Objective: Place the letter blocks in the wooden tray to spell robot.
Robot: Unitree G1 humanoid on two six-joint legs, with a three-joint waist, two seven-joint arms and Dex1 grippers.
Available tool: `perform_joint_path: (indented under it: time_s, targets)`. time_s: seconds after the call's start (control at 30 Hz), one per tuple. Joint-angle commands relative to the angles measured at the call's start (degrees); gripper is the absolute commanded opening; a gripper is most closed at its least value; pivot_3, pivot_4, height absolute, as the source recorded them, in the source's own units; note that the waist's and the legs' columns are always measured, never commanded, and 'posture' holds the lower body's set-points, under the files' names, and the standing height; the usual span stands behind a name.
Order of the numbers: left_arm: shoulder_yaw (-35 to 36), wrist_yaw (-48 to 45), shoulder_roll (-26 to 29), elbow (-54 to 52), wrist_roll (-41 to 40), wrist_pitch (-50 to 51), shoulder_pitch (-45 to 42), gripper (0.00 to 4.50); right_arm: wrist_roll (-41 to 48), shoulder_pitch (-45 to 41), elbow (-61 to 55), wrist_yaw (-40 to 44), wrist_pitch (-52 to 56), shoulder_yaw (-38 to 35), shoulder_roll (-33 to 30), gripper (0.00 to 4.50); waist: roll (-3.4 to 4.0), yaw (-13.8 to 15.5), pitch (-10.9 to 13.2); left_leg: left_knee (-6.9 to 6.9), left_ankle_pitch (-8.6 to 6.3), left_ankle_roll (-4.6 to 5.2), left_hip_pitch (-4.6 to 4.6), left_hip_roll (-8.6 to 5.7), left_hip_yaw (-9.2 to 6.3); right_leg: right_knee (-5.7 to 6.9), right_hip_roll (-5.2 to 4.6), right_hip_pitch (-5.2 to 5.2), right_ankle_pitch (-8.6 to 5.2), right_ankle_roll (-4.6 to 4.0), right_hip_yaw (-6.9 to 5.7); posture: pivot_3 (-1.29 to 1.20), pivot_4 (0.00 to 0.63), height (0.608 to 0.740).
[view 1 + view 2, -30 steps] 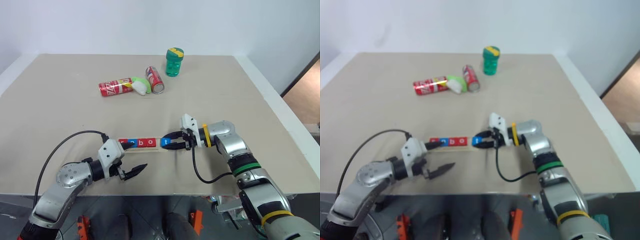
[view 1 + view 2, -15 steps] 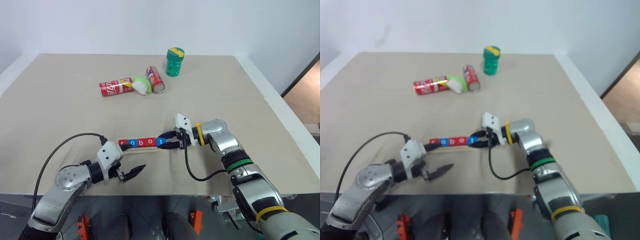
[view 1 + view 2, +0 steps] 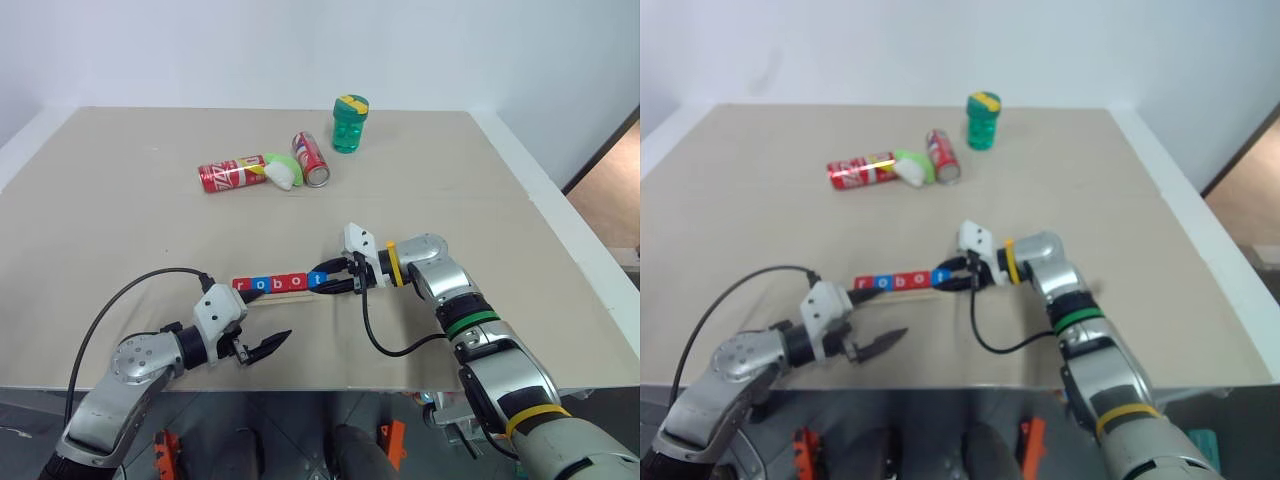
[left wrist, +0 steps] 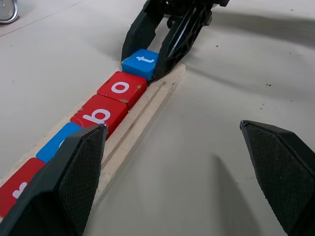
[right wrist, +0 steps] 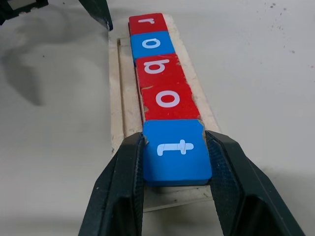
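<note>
The wooden tray lay on the table, close to the near edge, and I took it as the landmark for everything else. Five letter blocks sat in it in one line, touching end to end: a red r, a blue o, a red b, a red o and a blue t. Read from the tray's left end, they spelled the word.

The right pincer was at the tray's right end, reaching in from the right. Its two black fingers were closed against the two opposite sides of the blue t, one on each side, so it was gripping that block. The t stood at the end of the tray, right against the red o, and its outer edge came about to the tray's end.

The left pincer was beside the tray's left half, on the near side, holding nothing. Its fingers stood wide apart; one tip was close by the left end of the row, the other well off over bare table.

Well beyond the tray lay two red cans on their sides with a green and white thing between them, and a green bottle stood further back.
</note>
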Motion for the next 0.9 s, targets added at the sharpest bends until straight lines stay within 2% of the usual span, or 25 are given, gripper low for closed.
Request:
perform_joint_path:
  time_s: [0.03,0.1,0.13,0.7,0.73,0.8,0.83,0.9]
  targets:
    - [0.51,0.26,-0.42,-1.45,0.23,-1.43,0.08,4.5,-0.49,-1.81,0.98,0.44,-1.06,-0.03,0.06,1.34,0.0,0.02,0.0,0.0,0.0,0.0,-0.02,-0.01,0.0,0.0,-0.01,0.0,0.0,-0.01,0.0,0.0,0.15,0.74]
    - [0.54,0.31,-0.53,-1.36,0.31,-1.44,0.07,4.5,-0.55,-2.02,1.39,0.61,-0.91,-0.03,0.11,1.34,0.0,0.01,0.0,0.0,-0.01,-0.01,-0.03,-0.03,0.01,0.0,-0.02,0.0,0.01,-0.02,0.03,0.0,0.15,0.74]
    - [0.53,0.35,-0.58,-1.3,0.35,-1.47,0.05,4.5,-0.56,-2.14,1.61,0.65,-0.96,-0.07,0.16,1.82,0.0,0.02,0.0,0.0,-0.01,-0.02,-0.03,-0.03,0.01,-0.01,-0.03,0.0,0.01,-0.02,0.03,0.0,0.15,0.74]
    - [-0.1,-0.54,-0.8,0.42,0.65,-1.95,-0.93,4.5,2.13,-1.9,-2.3,1.42,2.17,-2.01,0.24,1.82,0.01,0.01,0.0,0.0,-0.01,-0.01,-0.04,-0.02,-0.02,0.0,-0.01,-0.01,0.0,-0.01,0.0,0.0,0.15,0.74]
    - [-0.16,-0.64,-0.76,0.55,0.69,-2.06,-1.03,4.5,2.11,-1.9,-2.32,1.44,2.23,-1.92,0.18,2.34,0.01,0.01,0.0,0.0,-0.01,-0.01,-0.04,-0.02,-0.02,0.0,-0.01,-0.01,0.0,-0.01,0.0,0.0,0.15,0.74]
    - [-0.23,-0.72,-0.76,0.7,0.73,-2.19,-1.11,4.5,1.81,-1.77,-2.04,1.46,1.56,-1.63,0.02,2.73,0.01,0.01,0.0,0.0,-0.01,-0.01,-0.04,-0.02,-0.02,-0.01,-0.01,-0.01,0.0,-0.01,-0.01,0.0,0.15,0.74]
    - [-0.24,-0.7,-0.79,0.74,0.74,-2.21,-1.1,4.5,1.68,-1.78,-1.74,1.38,1.41,-1.56,0.0,3.17,0.01,0.02,0.0,0.0,-0.01,-0.01,-0.04,-0.02,-0.02,0.0,-0.01,-0.01,0.0,-0.01,-0.01,0.0,0.15,0.74]
    - [-0.28,-0.65,-0.85,0.8,0.75,-2.28,-1.05,4.5,1.45,-1.83,-1.29,1.34,1.36,-1.42,-0.04,3.75,0.01,0.02,0.0,0.0,-0.01,-0.01,-0.04,-0.03,-0.01,-0.01,-0.02,-0.01,0.0,-0.01,0.0,0.0,0.15,0.74]
